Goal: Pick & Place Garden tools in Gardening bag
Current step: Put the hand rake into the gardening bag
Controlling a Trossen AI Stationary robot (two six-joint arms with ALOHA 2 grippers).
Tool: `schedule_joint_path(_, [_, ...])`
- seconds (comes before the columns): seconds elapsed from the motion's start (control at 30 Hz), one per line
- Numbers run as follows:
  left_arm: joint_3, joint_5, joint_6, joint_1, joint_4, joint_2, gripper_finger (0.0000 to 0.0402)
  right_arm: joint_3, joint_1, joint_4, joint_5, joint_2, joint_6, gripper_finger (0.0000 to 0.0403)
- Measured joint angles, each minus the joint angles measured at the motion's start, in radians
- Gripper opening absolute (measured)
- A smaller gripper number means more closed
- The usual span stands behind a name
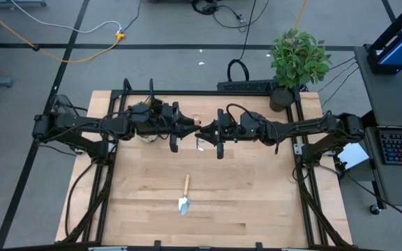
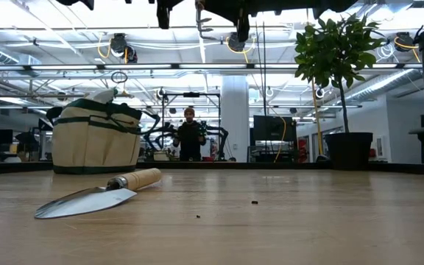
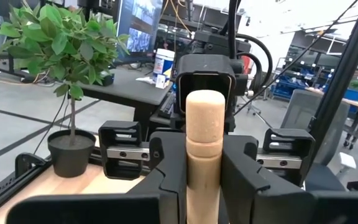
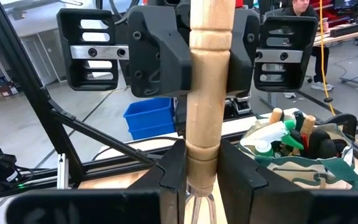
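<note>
Both my grippers meet mid-air over the back half of the surface [image 1: 257, 202], gripping one tool between them. It's a fork rake [image 4: 209, 93]: turned pale wooden handle with a ringed collar, thin silver prongs just visible under the collar in the right wrist view. Its long axis runs up and down between the two arms, handle end up, metal end down.

Left gripper [image 3: 202, 177] is clenched on the rounded handle end, fingers [image 3: 166, 180] pressing both sides. Right gripper [image 4: 199, 174] is clamped on the handle just by the collar, fingers [image 4: 169, 180] tight against the wood.

Second tool: a trowel [image 1: 185, 195] lies flat on the surface, near the front, well apart from the arms. Wooden handle points to the back, silver blade to the front edge.

Gardening bag [image 2: 96, 136]: tan fabric, dark green trim, upright at back left under my left arm, already stuffed with tools and a green spray bottle [image 4: 272, 138].

Potted plant [image 1: 297, 59] at back right corner.
</note>
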State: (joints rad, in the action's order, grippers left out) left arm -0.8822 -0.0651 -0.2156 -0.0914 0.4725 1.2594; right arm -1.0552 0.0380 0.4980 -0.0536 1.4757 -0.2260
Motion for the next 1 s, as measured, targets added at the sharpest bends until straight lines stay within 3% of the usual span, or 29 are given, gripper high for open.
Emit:
schedule_joint_path(0.17, [0.0,-0.008,0.001,0.0,-0.002,0.0,0.0066,0.0,0.0,-0.005,-0.001,0.0,-0.024,0.0058])
schedule_joint_path(0.33, [-0.001,0.029,0.053,0.0,-0.034,-0.041,0.0066,0.001,0.0,-0.031,-0.003,0.0,-0.044,0.0141])
schedule_joint_path(0.47, [-0.001,0.117,0.102,0.0,-0.16,-0.111,0.0066,0.001,-0.001,-0.067,0.001,0.0,-0.07,0.0197])
schedule_joint_path(0.7, [0.0,0.422,0.172,0.019,-0.479,-0.278,0.0066,0.001,0.002,-0.139,0.031,0.0,-0.075,0.0237])
schedule_joint_path(1.0, [0.0,0.85,0.214,0.034,-0.736,-0.371,0.0066,0.001,0.018,-0.137,0.027,0.0,-0.071,0.0229])
